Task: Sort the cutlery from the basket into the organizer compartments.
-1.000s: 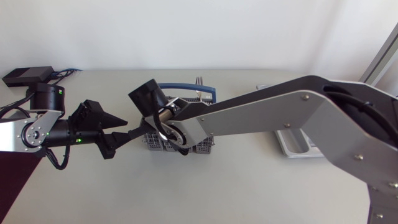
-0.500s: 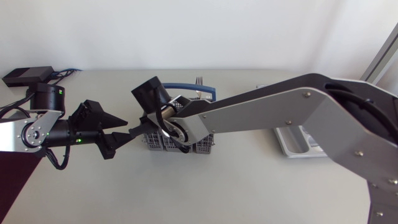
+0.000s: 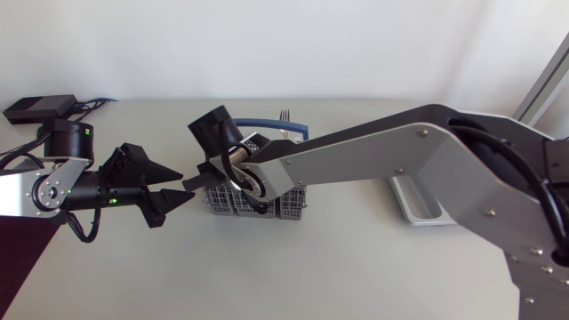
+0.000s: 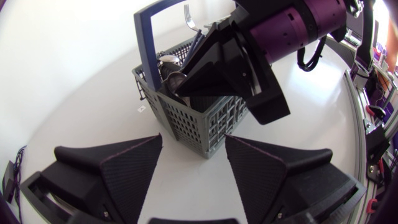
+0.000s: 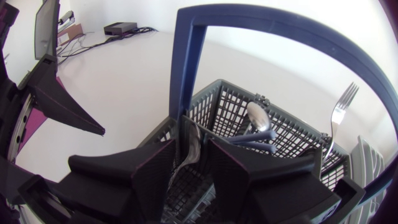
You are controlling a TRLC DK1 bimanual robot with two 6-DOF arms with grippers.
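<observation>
While my right gripper opens over the basket, my left gripper stays spread. One fork, one spoon.

**Three cameras meeting at the basket**

Your head camera is looking down from above the table, standing well back and taking in both arms. Your left wrist camera is facing right over the left gripper, sitting near the basket. Your right wrist camera is facing left over the right gripper, peering into it from very near. All three are sharing the basket, and each wrist camera is catching the other arm's gripper.
</observation>
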